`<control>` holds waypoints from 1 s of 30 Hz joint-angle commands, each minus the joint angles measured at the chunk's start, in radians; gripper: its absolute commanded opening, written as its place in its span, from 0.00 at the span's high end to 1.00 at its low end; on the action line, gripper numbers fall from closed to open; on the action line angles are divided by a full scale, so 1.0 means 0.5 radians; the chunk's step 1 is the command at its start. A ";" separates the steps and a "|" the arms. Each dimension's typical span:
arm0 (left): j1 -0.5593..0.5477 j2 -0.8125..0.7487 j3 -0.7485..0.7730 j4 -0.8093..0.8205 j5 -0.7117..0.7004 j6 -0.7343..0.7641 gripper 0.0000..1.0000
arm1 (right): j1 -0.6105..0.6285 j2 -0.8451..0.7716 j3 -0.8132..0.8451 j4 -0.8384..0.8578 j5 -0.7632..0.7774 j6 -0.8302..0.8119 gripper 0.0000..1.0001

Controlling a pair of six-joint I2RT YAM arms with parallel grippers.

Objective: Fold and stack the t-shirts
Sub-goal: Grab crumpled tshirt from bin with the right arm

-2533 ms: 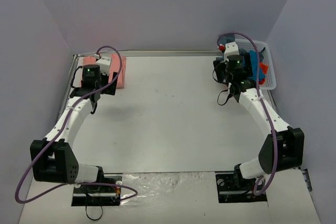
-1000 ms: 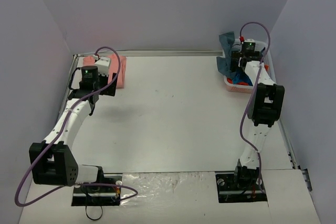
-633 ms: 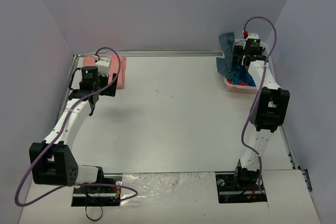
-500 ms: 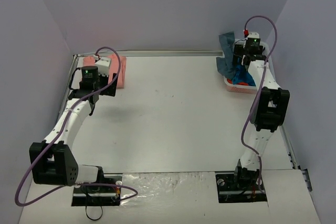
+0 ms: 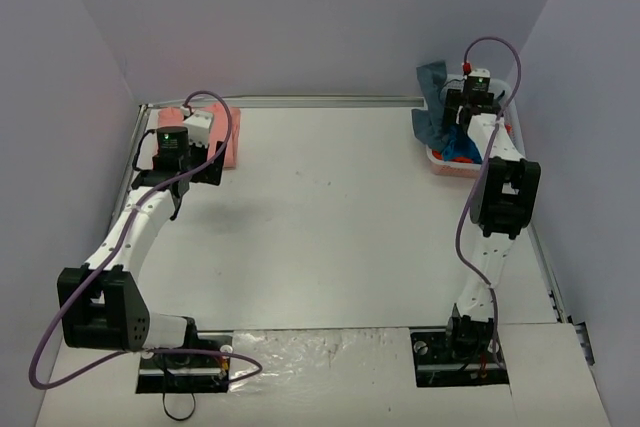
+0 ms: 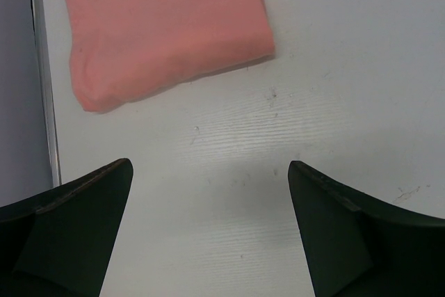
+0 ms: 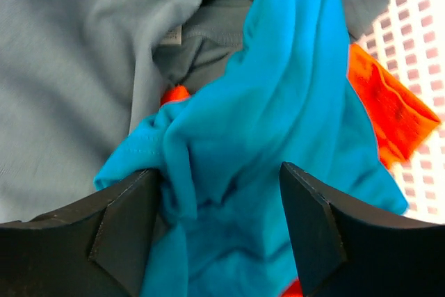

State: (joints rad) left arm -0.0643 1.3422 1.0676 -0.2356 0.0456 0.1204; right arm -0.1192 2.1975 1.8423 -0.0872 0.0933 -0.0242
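A salmon-pink t-shirt (image 6: pixel 167 26) lies folded at the table's far left corner (image 5: pixel 229 147). My left gripper (image 6: pixel 208 165) hovers open over bare table just in front of it (image 5: pixel 200 127), holding nothing. My right gripper (image 5: pixel 462 119) reaches down into the white basket (image 5: pixel 447 169) at the far right. In the right wrist view its jaws (image 7: pixel 217 170) stand apart astride a bunched fold of the teal-blue t-shirt (image 7: pixel 278 102), and the left finger (image 7: pixel 118 227) touches the cloth. A grey-blue t-shirt (image 7: pixel 76 67) lies beside it and drapes over the basket's rim (image 5: pixel 432 82). A bright orange t-shirt (image 7: pixel 389 113) peeks out underneath.
The basket's white lattice wall (image 7: pixel 417 19) rises close to the right of the cloth. A metal rail (image 6: pixel 42 81) runs along the table's left edge beside the pink shirt. Purple walls enclose the table on three sides.
The right arm has swung its elbow up and reached into the basket, and its jaws have narrowed around the teal-blue cloth. The left arm has stayed still.
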 commanded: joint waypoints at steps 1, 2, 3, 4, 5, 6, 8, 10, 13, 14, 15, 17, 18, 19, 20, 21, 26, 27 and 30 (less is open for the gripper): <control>0.006 0.006 0.009 0.011 0.013 0.020 0.06 | -0.016 0.081 0.174 0.021 0.068 0.030 0.37; 0.009 0.012 0.012 0.005 0.013 0.023 0.06 | -0.016 0.118 0.199 0.021 0.077 0.030 0.37; 0.009 0.015 0.015 -0.001 0.010 0.023 0.06 | -0.019 0.133 0.221 0.018 0.086 0.027 0.41; 0.009 0.021 0.019 -0.001 0.010 0.023 0.06 | -0.016 0.149 0.233 0.018 0.099 0.024 0.46; 0.009 0.021 0.019 -0.004 0.007 0.026 0.06 | -0.019 0.164 0.248 0.015 0.102 0.018 0.53; 0.009 0.021 0.016 -0.001 0.007 0.026 0.06 | -0.019 0.170 0.245 0.015 0.099 0.012 0.75; 0.009 0.021 0.016 0.002 0.004 0.032 0.06 | -0.022 0.158 0.230 0.018 0.093 0.005 0.96; 0.009 0.028 0.016 -0.001 0.004 0.032 0.06 | -0.022 0.127 0.166 0.021 0.074 0.002 1.00; 0.009 0.034 0.022 -0.001 0.022 0.032 0.06 | -0.019 0.035 0.055 0.033 0.041 0.015 1.00; 0.009 0.037 0.022 -0.004 0.028 0.032 0.06 | -0.019 -0.016 0.025 0.039 0.031 0.015 1.00; 0.009 0.037 0.028 -0.010 0.032 0.029 0.06 | -0.022 -0.047 -0.033 0.045 0.028 0.021 1.00; 0.006 0.034 0.031 -0.020 0.041 0.026 0.06 | -0.019 -0.136 -0.092 0.052 0.028 0.021 1.00; 0.006 0.031 0.031 -0.020 0.050 0.026 0.06 | -0.019 -0.173 -0.119 0.058 0.037 0.024 1.00; 0.006 0.022 0.031 -0.023 0.053 0.023 0.06 | -0.016 -0.234 -0.177 0.058 0.031 0.021 1.00; 0.003 0.018 0.034 -0.026 0.056 0.023 0.06 | -0.016 -0.268 -0.205 0.058 0.034 0.015 1.00; 0.006 0.015 0.034 -0.026 0.059 0.020 0.06 | -0.013 -0.305 -0.233 0.061 0.031 0.012 1.00; 0.006 -0.018 0.034 -0.029 0.090 0.017 0.06 | -0.013 -0.507 -0.398 0.076 0.047 -0.031 1.00; 0.006 -0.024 0.037 -0.032 0.093 0.017 0.06 | -0.016 -0.535 -0.414 0.076 0.050 -0.034 1.00; 0.006 -0.037 0.034 -0.035 0.105 0.017 0.06 | -0.013 -0.636 -0.469 0.085 0.105 -0.056 1.00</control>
State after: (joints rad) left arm -0.0643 1.3659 1.0672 -0.2440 0.0822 0.1242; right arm -0.1238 1.9785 1.6241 -0.0456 0.1085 -0.0326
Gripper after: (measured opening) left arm 0.945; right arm 0.098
